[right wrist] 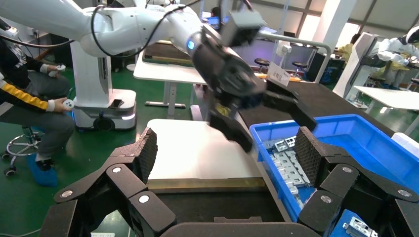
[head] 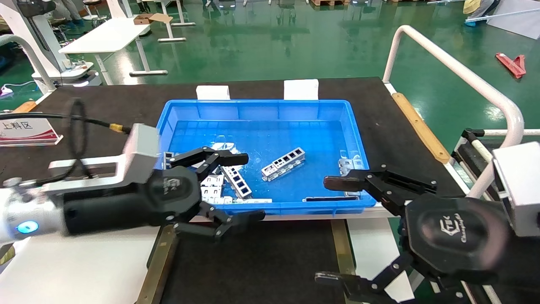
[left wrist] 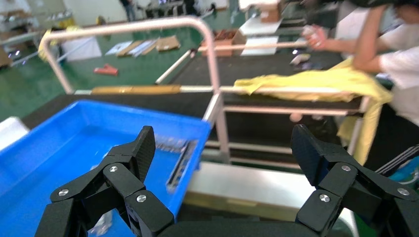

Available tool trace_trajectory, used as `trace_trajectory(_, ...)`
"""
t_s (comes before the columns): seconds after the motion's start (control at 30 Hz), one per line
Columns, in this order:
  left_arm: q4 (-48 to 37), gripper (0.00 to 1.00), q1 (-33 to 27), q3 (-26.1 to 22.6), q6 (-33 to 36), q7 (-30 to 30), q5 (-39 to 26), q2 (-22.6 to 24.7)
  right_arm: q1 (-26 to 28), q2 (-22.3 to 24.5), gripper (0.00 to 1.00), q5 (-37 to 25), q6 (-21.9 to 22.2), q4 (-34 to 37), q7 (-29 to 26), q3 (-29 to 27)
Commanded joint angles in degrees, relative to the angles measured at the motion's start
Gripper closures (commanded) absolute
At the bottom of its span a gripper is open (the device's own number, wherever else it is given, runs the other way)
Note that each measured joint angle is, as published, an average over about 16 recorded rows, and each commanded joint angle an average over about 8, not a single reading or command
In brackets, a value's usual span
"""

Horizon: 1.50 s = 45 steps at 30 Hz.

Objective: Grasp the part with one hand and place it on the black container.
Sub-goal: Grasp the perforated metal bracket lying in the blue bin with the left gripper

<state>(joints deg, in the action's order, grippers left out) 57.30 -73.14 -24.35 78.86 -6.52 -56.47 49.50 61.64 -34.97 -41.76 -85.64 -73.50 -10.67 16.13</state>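
In the glossy blue bin (head: pixel 354 139) lies the windowed metal part (head: pixel 283 164); both grippers' fingers spread.

Bin (head: pixel 257 107): bright blue. Part (head: pixel 283 164): silver-grey, patterned by a row of dark rectangular windows. Container: matte black, edged by brass-coloured strips (head: pixel 155 270). Mat (head: pixel 126 101): black. Both grippers (head: pixel 244 188) (head: pixel 331 230): black. Floor (head: pixel 270 46): glossy green.

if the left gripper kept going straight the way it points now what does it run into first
Probably the pale metal rail frame beyond the blue bin's right end; depth is unclear, so it might pass clear.
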Motion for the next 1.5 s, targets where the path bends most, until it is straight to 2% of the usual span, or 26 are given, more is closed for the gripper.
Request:
trace_trajectory(0.03,-2.2,0.0,-1.4,-0.9,-0.5,0.5,-1.8,1.4,0.0,0.0,0.0,0.0,0.0,0.0,0.0,0.0)
trace_trajectory(0.53,-25.8,0.0,-13.2,-6.3,-7.3,9.2,-12.8,14.8,0.0,0.0,0.0,0.0,0.0,0.0,0.0,0.1)
trace_trajectory(0.93,-44.3,0.0,-18.7,-6.7,-17.2,15.5,-14.4,26.3,0.0,0.0,0.0,0.1,0.1,0.0,0.1,0.1)
trace_trajectory(1.17,-47.0,0.0,-18.1,-7.6,-23.2,17.3,-13.7,28.6,0.0,0.1,0.0,0.1,0.1,0.0,0.1,0.1)
trace_trajectory(1.5,-44.2,0.0,-15.1,-11.9,-28.5,14.8,-12.0,28.9,0.0,0.1,0.0,0.1,0.1,0.0,0.1,0.2)
